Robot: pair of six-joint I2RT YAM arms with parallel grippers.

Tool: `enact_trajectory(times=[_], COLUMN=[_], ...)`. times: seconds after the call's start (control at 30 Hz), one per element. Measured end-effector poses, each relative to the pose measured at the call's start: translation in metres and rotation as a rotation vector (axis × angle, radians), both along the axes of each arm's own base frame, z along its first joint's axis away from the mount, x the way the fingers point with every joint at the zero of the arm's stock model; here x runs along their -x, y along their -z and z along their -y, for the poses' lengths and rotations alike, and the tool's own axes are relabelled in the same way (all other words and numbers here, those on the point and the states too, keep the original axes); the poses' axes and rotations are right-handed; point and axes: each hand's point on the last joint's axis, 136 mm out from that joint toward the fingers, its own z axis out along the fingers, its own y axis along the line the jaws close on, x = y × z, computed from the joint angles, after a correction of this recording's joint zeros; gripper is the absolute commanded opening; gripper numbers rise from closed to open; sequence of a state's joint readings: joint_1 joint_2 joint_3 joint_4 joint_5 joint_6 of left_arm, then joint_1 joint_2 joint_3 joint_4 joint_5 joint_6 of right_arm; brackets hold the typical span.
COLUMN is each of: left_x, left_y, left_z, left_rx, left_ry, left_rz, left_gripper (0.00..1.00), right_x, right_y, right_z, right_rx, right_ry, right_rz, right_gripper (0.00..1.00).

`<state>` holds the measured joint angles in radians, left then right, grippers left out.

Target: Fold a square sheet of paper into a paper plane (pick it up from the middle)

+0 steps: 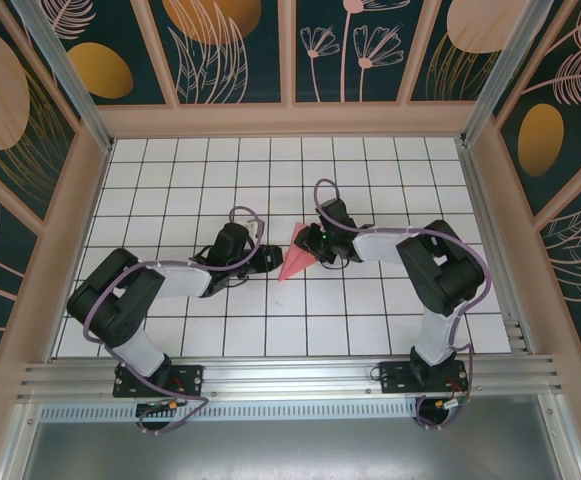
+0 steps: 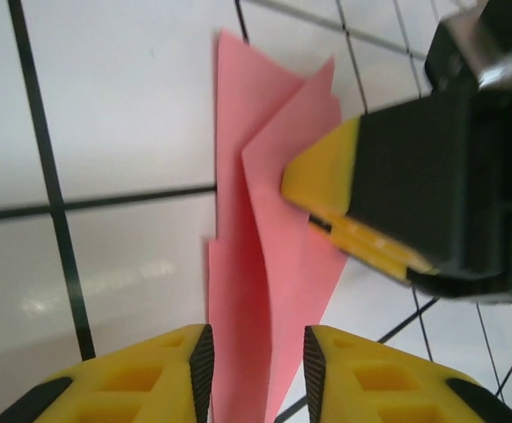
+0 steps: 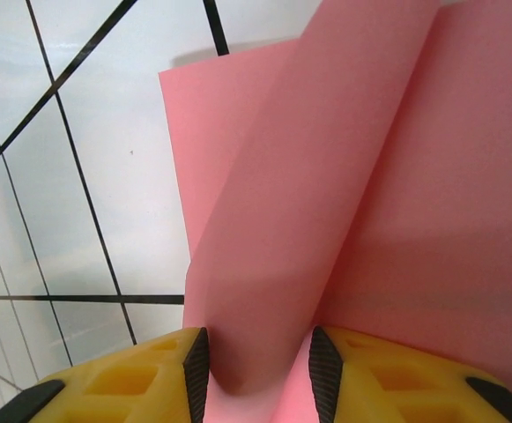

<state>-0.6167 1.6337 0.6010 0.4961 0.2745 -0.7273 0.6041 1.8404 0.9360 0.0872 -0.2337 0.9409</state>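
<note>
The salmon-pink paper plane (image 1: 296,260) lies mid-table as a narrow folded dart, its point toward the near left. My left gripper (image 1: 273,260) sits at its left side and my right gripper (image 1: 317,247) at its wide far-right end. In the left wrist view the paper plane (image 2: 264,264) runs between the parted pads of my left gripper (image 2: 256,374), with a raised fold along its middle. The right gripper's yellow fingers (image 2: 344,189) rest over its right flap. In the right wrist view a curled flap of the paper plane (image 3: 326,203) bulges between the parted pads of my right gripper (image 3: 254,374).
The table (image 1: 370,310) is white tiles with black grid lines, boxed in by wooden walls (image 1: 290,120) on three sides. Both black arms reach inward from the near edge, and their cables (image 1: 245,215) loop above them.
</note>
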Motion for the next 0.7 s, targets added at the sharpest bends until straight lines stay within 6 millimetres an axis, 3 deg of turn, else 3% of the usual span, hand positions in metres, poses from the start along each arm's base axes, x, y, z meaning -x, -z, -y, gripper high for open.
enact_trajectory(times=[0.33,0.7], left_x=[-0.001,0.012], left_y=[-0.014,-0.012], left_z=[0.006,0.025], left_rx=[0.074,0.151], left_ry=[0.006,0.121], left_rz=[0.023,-0.007], left_gripper=[0.44,0.29], right_x=[-0.003,-0.006], right_y=[0.001,0.001], right_z=[-0.001,-0.004], right_rx=[0.023,0.035], right_ry=[-0.005,-0.012], right_rz=[-0.002,-0.014], right_gripper=[0.42,0.48])
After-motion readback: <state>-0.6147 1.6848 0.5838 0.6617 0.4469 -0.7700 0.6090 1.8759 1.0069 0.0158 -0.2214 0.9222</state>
